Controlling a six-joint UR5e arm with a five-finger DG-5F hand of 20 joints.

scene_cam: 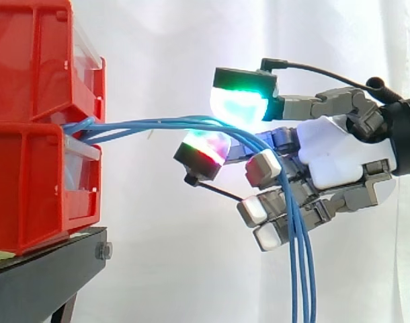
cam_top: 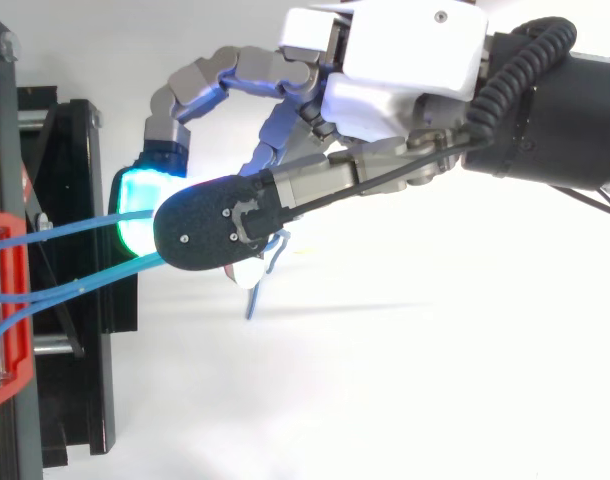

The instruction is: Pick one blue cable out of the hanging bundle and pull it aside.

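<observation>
White curtain behind, red bins [scene_cam: 37, 168] on black stand [scene_cam: 50, 262]: hand [scene_cam: 333, 151] is partly closed round the blue cables [scene_cam: 302, 269], which run from the gap between the 2 bins, pass between its glowing pads [scene_cam: 238, 106], then hang down, so likely several caught, not 1.

Between red bins [scene_cam: 37, 168] and robot hand [scene_cam: 333, 151] the gap is open, crossed by blue cables [scene_cam: 151, 126].

A brightly lit white curtain [scene_cam: 158, 256] hangs behind a black stand [scene_cam: 44, 269] bearing red bins [scene_cam: 30, 182].
</observation>
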